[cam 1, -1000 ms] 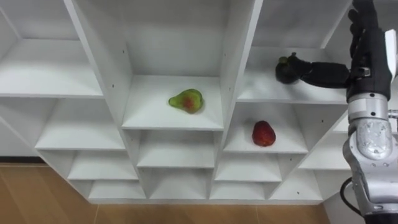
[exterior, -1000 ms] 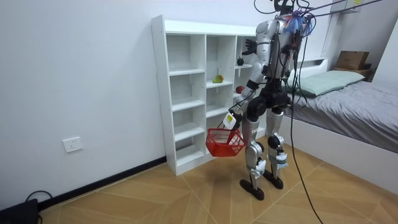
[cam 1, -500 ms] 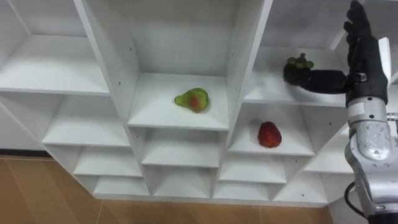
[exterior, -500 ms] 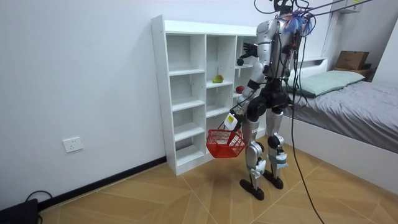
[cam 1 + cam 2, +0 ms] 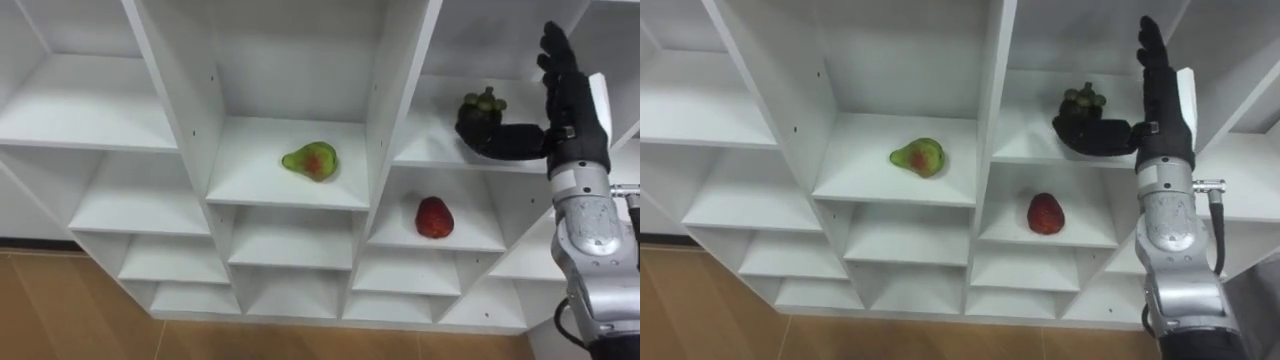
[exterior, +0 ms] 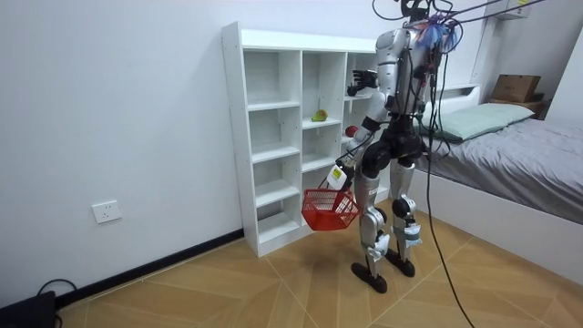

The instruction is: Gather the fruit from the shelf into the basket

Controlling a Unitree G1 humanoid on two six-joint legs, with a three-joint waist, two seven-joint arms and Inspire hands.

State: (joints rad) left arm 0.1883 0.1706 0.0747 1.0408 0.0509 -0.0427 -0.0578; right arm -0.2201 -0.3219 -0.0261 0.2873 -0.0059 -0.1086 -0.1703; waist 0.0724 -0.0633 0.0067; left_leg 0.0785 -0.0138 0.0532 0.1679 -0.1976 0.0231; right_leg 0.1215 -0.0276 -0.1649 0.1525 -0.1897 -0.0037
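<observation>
My right hand point(image 5: 572, 115) is raised at the upper right of the eye views, forearm upright, fingers straight and pointing up, unclenched. Its thumb reaches sideways to a dark fruit point(image 5: 478, 115) on the closet's point(image 5: 390, 100) upper right shelf, and seems to touch it. A green pear point(image 5: 310, 160) lies in the middle compartment and a red fruit point(image 5: 433, 217) just below the dark one. In the room view's centre, my left hand point(image 6: 338, 176) hangs low, gripping the red basket point(image 6: 330, 210).
</observation>
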